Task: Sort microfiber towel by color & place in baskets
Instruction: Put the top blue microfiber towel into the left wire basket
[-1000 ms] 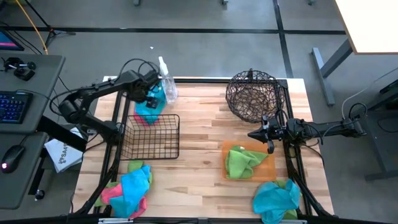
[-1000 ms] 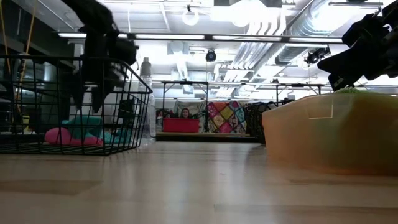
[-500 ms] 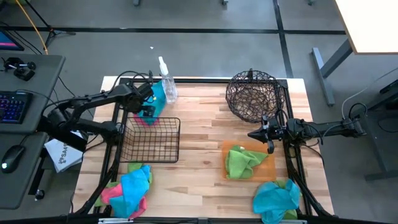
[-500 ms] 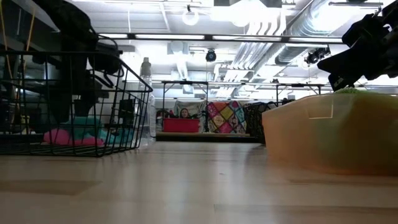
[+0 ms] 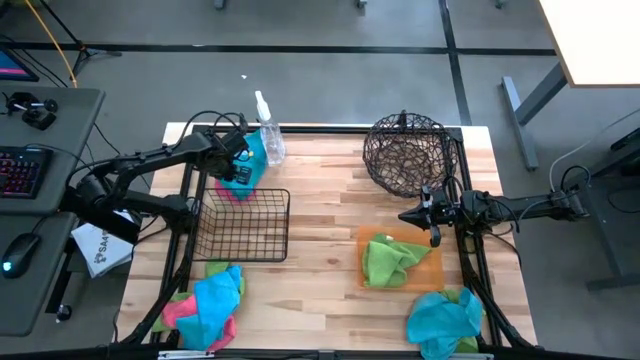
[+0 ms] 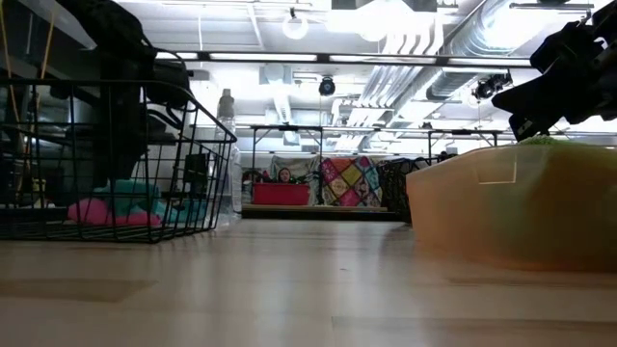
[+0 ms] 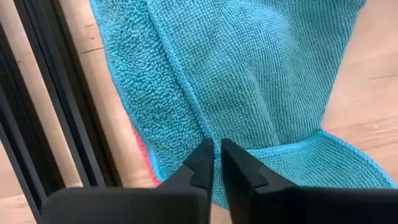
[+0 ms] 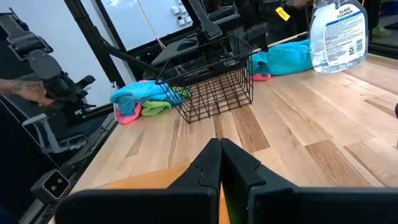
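A teal towel (image 5: pixel 250 158) lies on a pink towel (image 5: pixel 232 192) on the table beyond the black wire basket (image 5: pixel 243 225), beside the table's left frame rail. My left gripper (image 5: pixel 238 174) is down on the teal towel (image 7: pixel 249 74), shut on it. My right gripper (image 5: pixel 405 214) hangs shut and empty between the round woven-wire basket (image 5: pixel 405 155) and the orange tray (image 5: pixel 432 272). A green towel (image 5: pixel 390 262) lies in the tray. My left gripper (image 7: pixel 217 149) pinches a raised fold of the teal towel (image 7: pixel 200 124) between its two fingertips, near the towel's middle. The fingers come from above, pointing down. The towel lies spread on the pink towel (image 7: pixel 144 155) and the table.
A clear spray bottle (image 5: pixel 270 135) stands close to the right of the teal towel. A pile of blue, pink and green towels (image 5: pixel 205 305) lies at the near left, and a blue towel (image 5: pixel 445 320) at the near right. Bare wood lies in the table's middle.
My left gripper has come down and a little toward the table's left edge, onto the teal towel behind the wire basket. The towel lies where it was.
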Controlling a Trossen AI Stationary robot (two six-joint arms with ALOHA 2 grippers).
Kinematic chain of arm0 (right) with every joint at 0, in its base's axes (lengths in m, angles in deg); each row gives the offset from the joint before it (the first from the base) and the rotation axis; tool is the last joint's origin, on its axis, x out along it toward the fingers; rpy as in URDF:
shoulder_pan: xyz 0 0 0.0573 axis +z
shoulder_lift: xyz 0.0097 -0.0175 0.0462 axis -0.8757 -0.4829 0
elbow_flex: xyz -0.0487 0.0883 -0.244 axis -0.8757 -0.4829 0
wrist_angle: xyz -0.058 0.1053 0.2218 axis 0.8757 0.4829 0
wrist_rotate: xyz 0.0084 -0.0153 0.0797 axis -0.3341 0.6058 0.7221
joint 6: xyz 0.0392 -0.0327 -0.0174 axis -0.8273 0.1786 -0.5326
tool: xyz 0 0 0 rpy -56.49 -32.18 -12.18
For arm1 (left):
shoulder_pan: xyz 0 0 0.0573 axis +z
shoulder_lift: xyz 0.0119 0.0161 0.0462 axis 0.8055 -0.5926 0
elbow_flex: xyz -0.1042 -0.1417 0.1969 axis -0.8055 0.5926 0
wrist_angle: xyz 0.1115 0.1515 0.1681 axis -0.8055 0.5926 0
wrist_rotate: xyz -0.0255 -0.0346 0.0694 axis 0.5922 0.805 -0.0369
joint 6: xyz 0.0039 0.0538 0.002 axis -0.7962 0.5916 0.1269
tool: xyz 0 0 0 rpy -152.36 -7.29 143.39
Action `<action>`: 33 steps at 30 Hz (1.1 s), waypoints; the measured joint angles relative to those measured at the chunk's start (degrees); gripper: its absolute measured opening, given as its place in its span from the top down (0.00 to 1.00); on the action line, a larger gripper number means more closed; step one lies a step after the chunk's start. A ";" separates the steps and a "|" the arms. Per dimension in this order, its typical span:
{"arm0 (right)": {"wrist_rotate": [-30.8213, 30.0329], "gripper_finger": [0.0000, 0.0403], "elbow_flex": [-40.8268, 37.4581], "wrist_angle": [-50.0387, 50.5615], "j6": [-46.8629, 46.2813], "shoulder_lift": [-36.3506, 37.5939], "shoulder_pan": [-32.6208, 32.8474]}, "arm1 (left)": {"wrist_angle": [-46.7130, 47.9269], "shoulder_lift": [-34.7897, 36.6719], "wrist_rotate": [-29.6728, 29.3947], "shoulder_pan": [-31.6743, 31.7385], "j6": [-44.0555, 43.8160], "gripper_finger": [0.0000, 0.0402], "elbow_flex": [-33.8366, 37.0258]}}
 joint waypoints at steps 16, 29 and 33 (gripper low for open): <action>0.00 1.00 0.00 0.02 0.00 -0.01 -0.01 | -2.32 -0.24 -0.83 0.22 1.24 0.52 1.80; -0.03 1.00 0.00 0.02 0.00 -0.02 0.00 | -6.24 -1.25 -0.42 0.66 4.11 0.93 3.21; -0.03 1.00 0.00 0.02 0.00 -0.01 -0.01 | -5.55 -1.16 -0.34 0.70 4.98 0.98 1.63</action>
